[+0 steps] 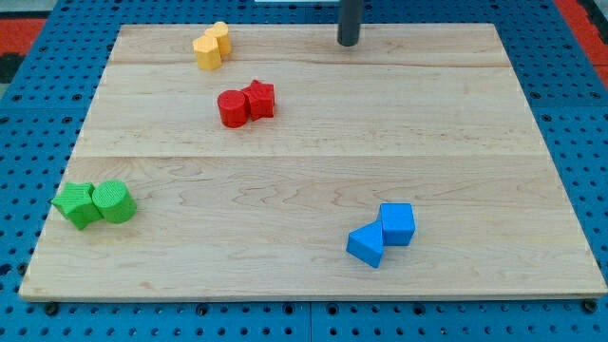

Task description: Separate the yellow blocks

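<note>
Two yellow blocks touch each other near the view's top left: a hexagon-like yellow block (pixel 206 51) in front and a rounder yellow block (pixel 220 36) behind it to the right. My tip (pixel 349 42) rests on the wooden board (pixel 313 142) near the top edge, well to the right of the yellow pair and apart from it. Nothing is touched by the tip.
A red cylinder (pixel 232 108) and a red star-like block (pixel 259 99) touch below the yellow pair. A green block (pixel 76 204) and a green cylinder (pixel 113 201) sit at the left. Two blue blocks (pixel 366 245) (pixel 397 223) sit at the lower right.
</note>
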Robot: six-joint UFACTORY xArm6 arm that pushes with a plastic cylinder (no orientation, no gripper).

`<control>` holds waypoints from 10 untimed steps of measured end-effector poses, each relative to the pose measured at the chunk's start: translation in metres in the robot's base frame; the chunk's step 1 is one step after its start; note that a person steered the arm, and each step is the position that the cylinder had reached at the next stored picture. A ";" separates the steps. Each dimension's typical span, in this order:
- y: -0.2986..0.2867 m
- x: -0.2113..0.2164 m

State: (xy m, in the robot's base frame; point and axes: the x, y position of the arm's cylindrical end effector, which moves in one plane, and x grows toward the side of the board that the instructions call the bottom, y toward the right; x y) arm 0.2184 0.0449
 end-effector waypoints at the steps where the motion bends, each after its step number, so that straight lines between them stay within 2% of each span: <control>1: -0.057 -0.021; 3: -0.130 0.007; 4: -0.173 0.000; 5: -0.182 -0.020; 6: -0.212 -0.021; 7: -0.238 0.009; 8: -0.233 0.033; 9: -0.183 0.038; 10: -0.089 0.029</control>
State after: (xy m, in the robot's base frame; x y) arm 0.2469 -0.0438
